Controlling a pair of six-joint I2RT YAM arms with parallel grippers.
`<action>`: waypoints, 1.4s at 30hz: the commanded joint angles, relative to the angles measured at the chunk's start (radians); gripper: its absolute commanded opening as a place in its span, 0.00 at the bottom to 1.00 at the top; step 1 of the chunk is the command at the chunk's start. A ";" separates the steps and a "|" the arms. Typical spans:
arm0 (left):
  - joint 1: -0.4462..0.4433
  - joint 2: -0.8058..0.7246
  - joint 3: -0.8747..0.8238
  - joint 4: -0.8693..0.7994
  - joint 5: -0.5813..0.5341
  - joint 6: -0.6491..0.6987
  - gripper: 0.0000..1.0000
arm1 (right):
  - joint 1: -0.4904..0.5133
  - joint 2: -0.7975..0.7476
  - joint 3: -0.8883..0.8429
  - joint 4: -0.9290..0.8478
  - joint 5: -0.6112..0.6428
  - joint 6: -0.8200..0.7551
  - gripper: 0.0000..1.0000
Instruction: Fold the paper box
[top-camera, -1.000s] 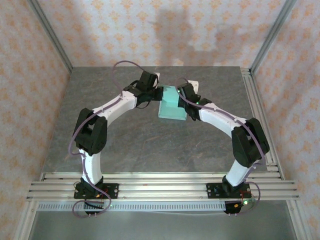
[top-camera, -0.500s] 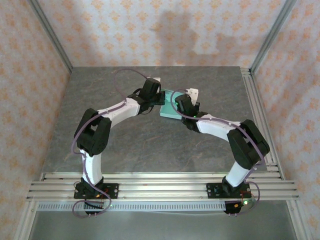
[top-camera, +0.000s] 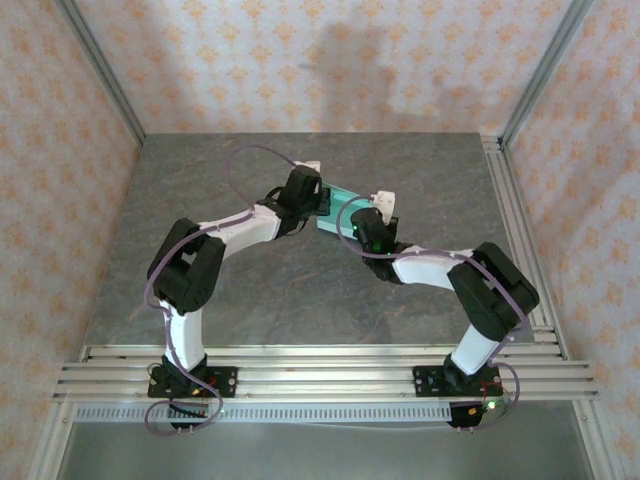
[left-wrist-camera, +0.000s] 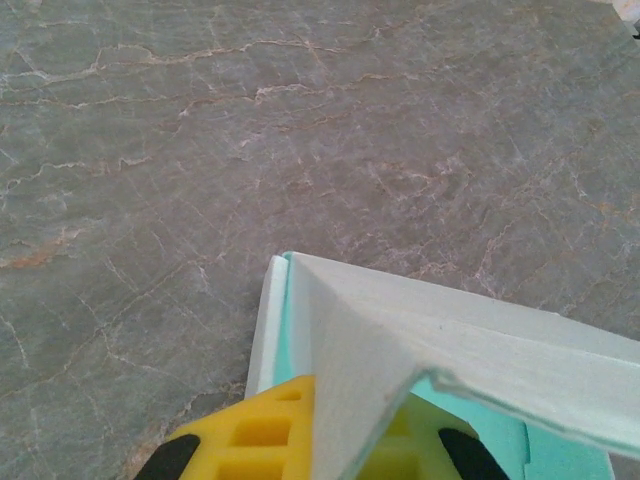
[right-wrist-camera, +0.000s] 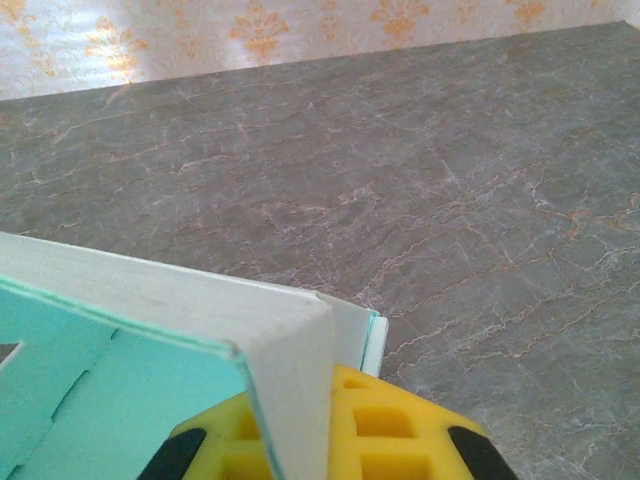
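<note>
The paper box (top-camera: 339, 203) is sitting half-folded over the far middle of the table (top-camera: 200, 180), its long axis running between the 2 arms, with the left gripper (top-camera: 318, 198) and right gripper (top-camera: 358, 216) apparently each pinching 1 end.

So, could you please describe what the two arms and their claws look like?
The left arm and right arm share white links between bulky black joints, on black bases bolted to an aluminium rail. A thin purple cable runs along each. A small green light glows by the right base. The left claw and right claw have yellow pads with square recesses on black fingers.
</note>
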 joint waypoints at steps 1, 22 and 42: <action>-0.033 -0.044 -0.051 0.032 0.006 -0.021 0.00 | 0.035 -0.019 -0.029 0.192 0.022 -0.034 0.00; -0.060 -0.041 -0.163 0.156 -0.041 -0.024 0.00 | 0.065 0.016 -0.175 0.521 0.016 -0.124 0.30; -0.066 -0.018 -0.111 0.122 -0.039 -0.013 0.00 | 0.065 -0.592 -0.361 0.158 -0.129 -0.168 0.95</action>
